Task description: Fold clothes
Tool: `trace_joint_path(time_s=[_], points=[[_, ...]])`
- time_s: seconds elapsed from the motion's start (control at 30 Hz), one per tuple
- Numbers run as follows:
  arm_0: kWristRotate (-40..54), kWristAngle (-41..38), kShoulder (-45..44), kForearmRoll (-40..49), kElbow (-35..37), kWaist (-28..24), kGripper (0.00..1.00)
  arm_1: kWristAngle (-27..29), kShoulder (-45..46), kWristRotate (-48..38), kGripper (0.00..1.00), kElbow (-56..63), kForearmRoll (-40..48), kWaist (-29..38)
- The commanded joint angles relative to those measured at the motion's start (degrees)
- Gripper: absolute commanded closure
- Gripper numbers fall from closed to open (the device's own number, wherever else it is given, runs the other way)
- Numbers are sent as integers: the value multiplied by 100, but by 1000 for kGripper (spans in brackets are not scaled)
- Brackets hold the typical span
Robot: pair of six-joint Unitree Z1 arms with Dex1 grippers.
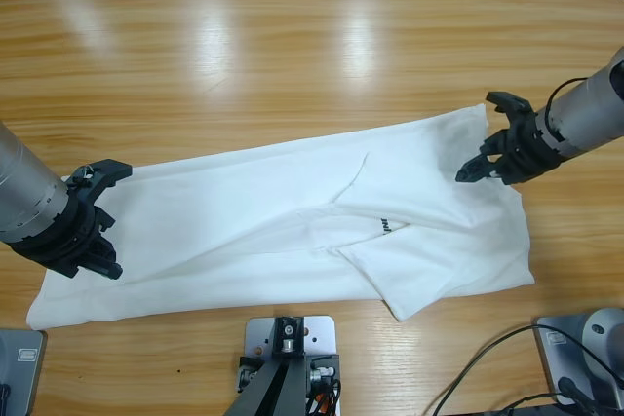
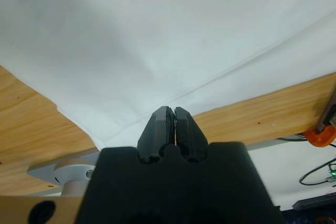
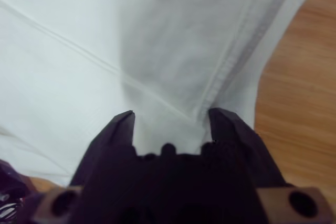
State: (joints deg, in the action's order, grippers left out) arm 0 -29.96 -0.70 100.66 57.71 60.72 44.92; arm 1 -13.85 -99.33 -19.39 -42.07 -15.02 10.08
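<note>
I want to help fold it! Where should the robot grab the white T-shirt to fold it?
Probably at its two ends. The T-shirt lies flat in a long strip across the table, so thin edges are the only parts easy to pinch. The right gripper sits open over the right edge, coming in from that side. The left gripper is shut at the left end, with cloth just beyond its tips.

About the upper third of the desk [image 1: 292,46] lies bare in the high view, open to a pass from either side. The T-shirt [image 1: 244,231] stretches across the lower middle, flat and low, from the lower left to the right. The left tool [image 1: 93,221] stands at the cloth's left end, jaws together; the right tool [image 1: 492,148] stands over its upper right corner, jaws apart. A narrow bare strip runs along the lower edge, with cables [image 1: 507,367] at lower right.
</note>
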Motion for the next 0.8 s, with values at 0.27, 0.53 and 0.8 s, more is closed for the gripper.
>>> trace_joint_path(time_s=[0.27, 0.53, 0.8], points=[[-55, -9, 180, -67, -289, 117, 1000, 119, 483, 2686, 377, -541, -107, 996], [-159, -9, 156, -67, -271, 122, 1000, -11, -788, 3785, 378, -736, -28, 996], [-177, -9, 156, -83, -262, 120, 1000, -34, -992, 3994, 381, -794, 92, 873]])
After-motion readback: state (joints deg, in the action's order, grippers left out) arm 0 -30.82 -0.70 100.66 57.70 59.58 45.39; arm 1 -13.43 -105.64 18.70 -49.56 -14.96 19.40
